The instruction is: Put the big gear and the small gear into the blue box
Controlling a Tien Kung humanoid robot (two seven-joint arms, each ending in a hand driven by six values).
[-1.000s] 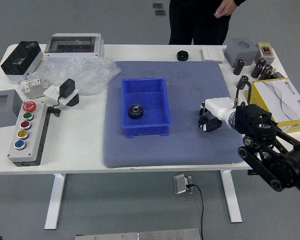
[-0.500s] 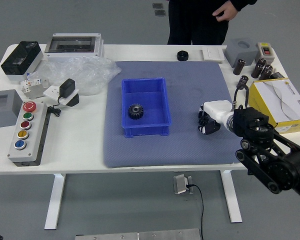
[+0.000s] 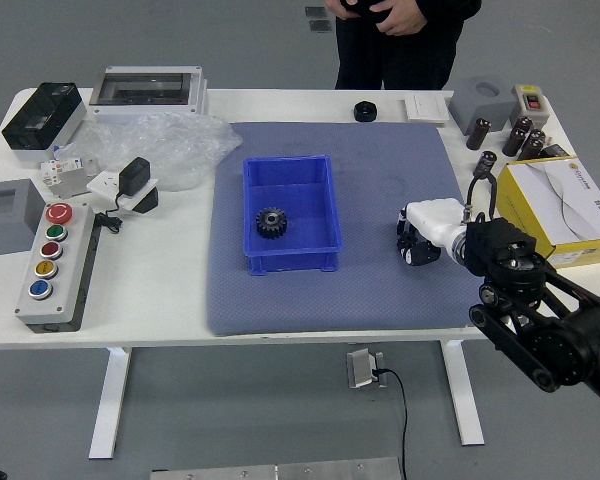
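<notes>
Gear (image 3: 271, 222), dark and toothed: located inside the blue box (image 3: 295, 262), left of the fingers (image 3: 408, 240) of the right hand (image 3: 432, 226) and well apart from them. Its designation, big or small, cannot be determined. The blue box sits on the blue-grey mat (image 3: 320, 305), on the white desk (image 3: 160, 310).

Right hand: positioned over the mat, fingers directed toward the mat surface. Whether the fingers are spread, pressed together or pinching a part cannot be told.

Black round part (image 3: 365, 112): on the desk, beyond the fingers and slightly to their left. Yellow box (image 3: 520, 205): right of the fingers, with a white sheet (image 3: 563, 198) on top. Button panel (image 3: 60, 290): far left of the fingers.

Person (image 3: 405, 60): stands past the far edge, beyond the fingers, both hands (image 3: 401, 16) in front of the body.
</notes>
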